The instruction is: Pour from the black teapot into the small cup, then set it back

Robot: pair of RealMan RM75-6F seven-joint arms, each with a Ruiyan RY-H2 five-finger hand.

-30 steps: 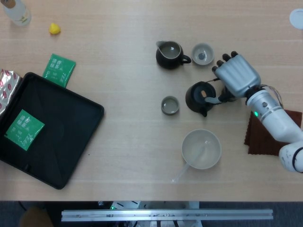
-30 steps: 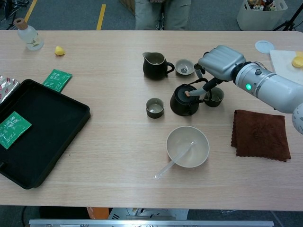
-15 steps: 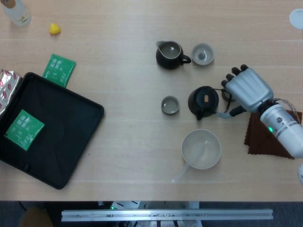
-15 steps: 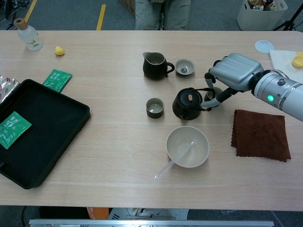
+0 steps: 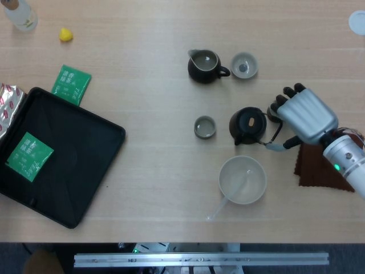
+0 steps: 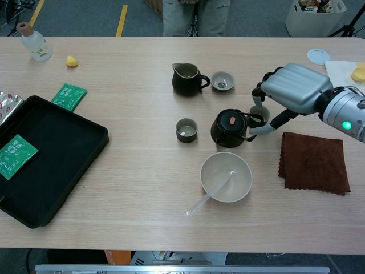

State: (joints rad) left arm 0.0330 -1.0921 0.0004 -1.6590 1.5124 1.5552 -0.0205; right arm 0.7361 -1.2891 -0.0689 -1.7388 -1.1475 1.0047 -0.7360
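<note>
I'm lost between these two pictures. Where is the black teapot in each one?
Head view: the black teapot sits right of centre, just left of the robot's right hand.
Chest view: the black teapot is right of centre, above the pale bowl.
Shared landmark: the small cup stands just left of the teapot in both.

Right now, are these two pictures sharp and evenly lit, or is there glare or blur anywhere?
Head view: soft, slightly hazy, the table washed pale, shadows faint. Chest view: crisper, with warmer wood; the black teapot shows a small highlight, and the right hand has a mild sheen. No motion blur in either.
</note>
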